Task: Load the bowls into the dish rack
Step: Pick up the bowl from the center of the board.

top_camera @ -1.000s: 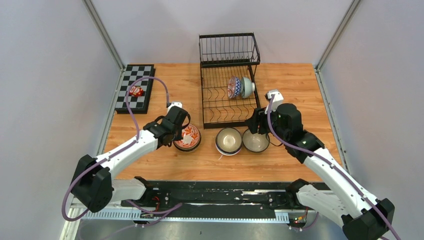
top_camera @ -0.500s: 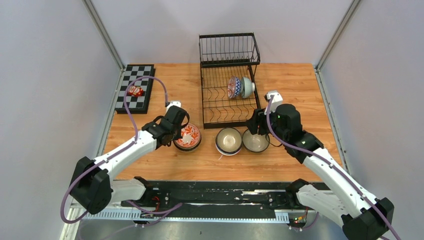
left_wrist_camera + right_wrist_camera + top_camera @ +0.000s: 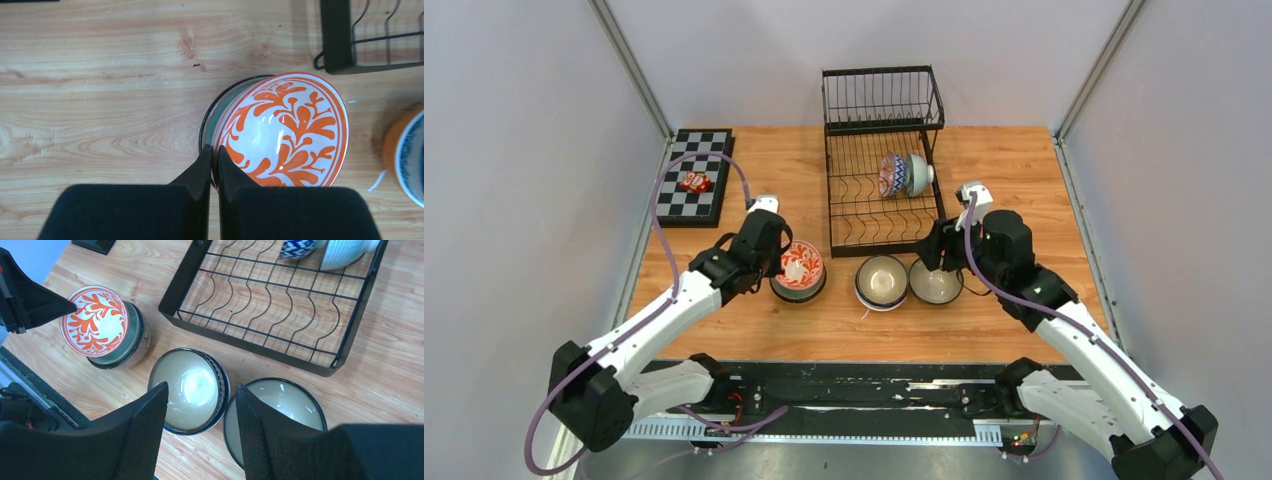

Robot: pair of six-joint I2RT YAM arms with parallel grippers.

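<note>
Nearest the arms, on the wooden table [image 3: 100, 75], the left gripper [image 3: 212, 155] has its fingers pressed together on the near rim of the orange bowl [image 3: 285, 132], one finger inside and one outside. That bowl is tilted a little and is being lifted out of a second, greenish bowl [image 3: 220, 112] under it. Just to the right stand two cream bowls, one [image 3: 192, 405] touching the other [image 3: 285, 405], both upright. The right gripper [image 3: 202, 386] hangs over them with its fingers spread, holding nothing; whether a finger touches a rim I cannot tell.

Beyond them sits the dish rack [image 3: 260, 347], its front slots bare. A blue-patterned bowl [image 3: 297, 247] and a pale bowl [image 3: 345, 252] stand on edge side by side toward the back.

These bowls look like glazed ceramic: stiff, fairly heavy for a thin pinch, slick, and likely to chip if knocked against wire or each other. The rim is the only place narrow enough for the fingers, so the hold must bite deep on the wall. A bowl held this way will probably swing below the grip, and the nested one may drag or rattle as the orange one lifts.
</note>
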